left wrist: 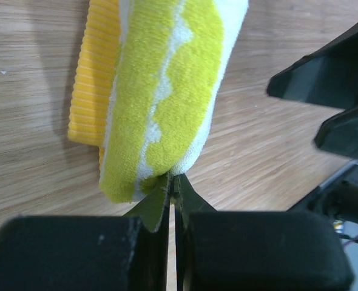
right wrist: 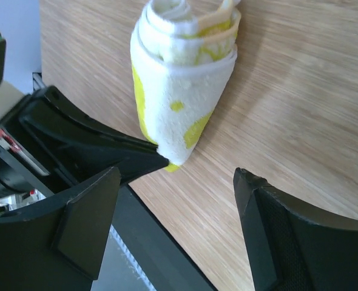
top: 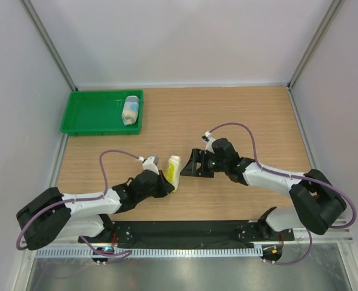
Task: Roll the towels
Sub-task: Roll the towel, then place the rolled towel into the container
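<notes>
The yellow-green and white towel [top: 173, 171] lies rolled up on the table's middle, with its orange edge showing. My left gripper [top: 165, 182] is shut on the near end of this roll [left wrist: 164, 91], fingertips pinching the cloth. My right gripper [top: 194, 163] is open and empty just right of the roll [right wrist: 182, 97], not touching it. The light blue and white towel [top: 130, 110] lies rolled inside the green tray [top: 91, 115] at the back left.
The right gripper's fingers [left wrist: 324, 91] show in the left wrist view, close to the roll. The left gripper's fingers [right wrist: 94, 145] show in the right wrist view. White walls enclose the table; a black base rail [top: 185, 233] runs along the near edge.
</notes>
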Robot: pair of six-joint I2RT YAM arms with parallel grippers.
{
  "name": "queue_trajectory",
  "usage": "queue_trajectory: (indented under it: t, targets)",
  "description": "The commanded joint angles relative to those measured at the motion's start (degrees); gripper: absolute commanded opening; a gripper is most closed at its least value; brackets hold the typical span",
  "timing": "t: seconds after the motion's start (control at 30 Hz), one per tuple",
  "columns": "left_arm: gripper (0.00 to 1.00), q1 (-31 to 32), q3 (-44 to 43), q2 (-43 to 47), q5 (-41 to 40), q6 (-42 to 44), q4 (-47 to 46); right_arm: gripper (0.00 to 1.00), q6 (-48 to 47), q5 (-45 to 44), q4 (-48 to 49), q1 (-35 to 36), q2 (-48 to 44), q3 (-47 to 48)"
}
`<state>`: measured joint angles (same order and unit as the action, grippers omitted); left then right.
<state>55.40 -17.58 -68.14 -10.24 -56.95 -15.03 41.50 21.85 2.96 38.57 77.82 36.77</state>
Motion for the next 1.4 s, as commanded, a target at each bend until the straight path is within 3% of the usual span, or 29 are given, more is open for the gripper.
queue_trajectory:
  t: [0.0,0.13,0.3,0.7,0.9,1.0,1.03,1.13,1.17,1.23,1.27,1.37]
  targets:
    - [0.00,-4.06,-0.26,2.83,9.79,-3.25,2.28,0.82,2.01,4.78,16.70,0.28,2.32,-3.53]
    - [0.00,-7.23,-0.08,4.33,14.98,-5.71,2.90,0.83,3.33,5.05,25.15,1.24,6.81,-5.40]
    - [0.00,-9.25,0.80,3.37,17.97,-6.60,2.20,0.83,3.94,3.56,29.02,2.21,12.08,-4.70]
    - [0.00,-12.06,3.34,-4.27,23.77,-9.05,-7.38,0.80,8.60,6.10,42.56,2.65,24.22,-3.11]
    - [0.00,-13.03,3.26,-5.60,26.24,-10.11,-10.90,0.66,8.34,5.14,43.44,3.71,25.80,-3.02]
    - [0.00,-13.12,2.47,-4.90,25.53,-9.59,-9.77,0.52,8.95,4.00,44.14,3.80,26.15,-3.02]
    - [0.01,-13.12,2.29,-4.38,25.45,-8.98,-8.19,0.42,9.04,3.56,44.58,3.71,26.15,-3.02]
    - [0.17,-13.12,0.45,-2.53,24.92,-5.38,-2.67,0.28,8.78,2.50,44.06,3.80,24.49,-2.76]
    - [0.32,-13.12,-0.51,-0.35,24.57,-3.28,-1.07,0.27,8.60,2.15,43.54,3.71,23.70,-2.67]
    - [0.49,-13.12,-1.74,3.17,23.60,-1.42,5.32,0.24,6.94,1.62,40.47,3.62,21.07,-2.41]
    - [0.63,-13.12,-2.45,7.36,22.99,-0.37,8.23,0.24,6.41,1.62,39.50,3.27,20.19,-2.06]
    - [0.86,-13.21,-5.70,13.62,18.78,3.33,17.79,0.24,5.09,2.76,36.33,2.57,17.73,-1.18]
